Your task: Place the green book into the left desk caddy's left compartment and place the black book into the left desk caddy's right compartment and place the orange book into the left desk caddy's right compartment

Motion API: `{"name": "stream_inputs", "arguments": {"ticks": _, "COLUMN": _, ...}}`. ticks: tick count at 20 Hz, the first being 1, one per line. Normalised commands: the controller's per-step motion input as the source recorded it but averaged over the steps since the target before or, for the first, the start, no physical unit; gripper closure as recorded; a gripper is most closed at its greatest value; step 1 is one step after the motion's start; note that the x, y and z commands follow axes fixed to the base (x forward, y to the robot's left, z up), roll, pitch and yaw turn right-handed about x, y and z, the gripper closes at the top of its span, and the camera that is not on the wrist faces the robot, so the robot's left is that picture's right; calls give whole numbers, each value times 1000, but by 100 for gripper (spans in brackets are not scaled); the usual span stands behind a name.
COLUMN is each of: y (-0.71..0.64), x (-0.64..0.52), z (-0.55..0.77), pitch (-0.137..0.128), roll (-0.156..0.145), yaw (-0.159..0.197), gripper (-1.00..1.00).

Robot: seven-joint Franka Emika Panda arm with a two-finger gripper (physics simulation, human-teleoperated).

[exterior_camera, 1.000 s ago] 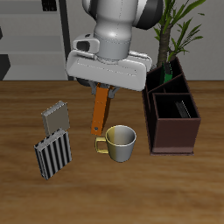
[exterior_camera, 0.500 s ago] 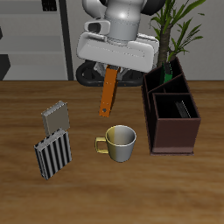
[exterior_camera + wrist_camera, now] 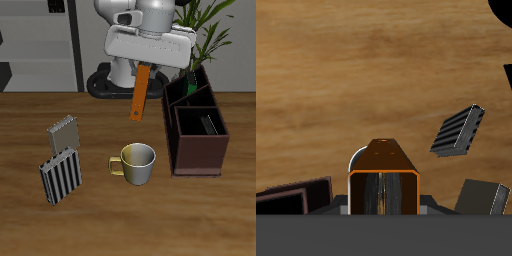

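Orange book being carried toward caddy

The gripper (image 3: pixel 146 62) is being kept clamped on the orange book (image 3: pixel 139 92), now hanging higher and further right in the exterior frame than a second ago, above the mug (image 3: pixel 136 163). It is being brought closer to the left desk caddy (image 3: pixel 196 130), where the black book (image 3: pixel 210 125) is already lying inside.
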Motion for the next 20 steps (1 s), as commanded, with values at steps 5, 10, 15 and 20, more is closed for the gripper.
{"name": "stream_inputs", "arguments": {"ticks": 5, "y": 215, "x": -196, "z": 101, "pitch": 2, "roll": -21, "yaw": -7, "gripper": 100}}
{"name": "stream_inputs", "arguments": {"ticks": 10, "y": 325, "x": -214, "z": -26, "pitch": 54, "roll": -70, "yaw": -33, "gripper": 100}}
{"name": "stream_inputs", "arguments": {"ticks": 15, "y": 451, "x": -166, "z": -71, "pitch": 49, "roll": 12, "yaw": 35, "gripper": 100}}
{"name": "stream_inputs", "arguments": {"ticks": 20, "y": 318, "x": -147, "z": 34, "pitch": -25, "roll": 29, "yaw": -4, "gripper": 100}}
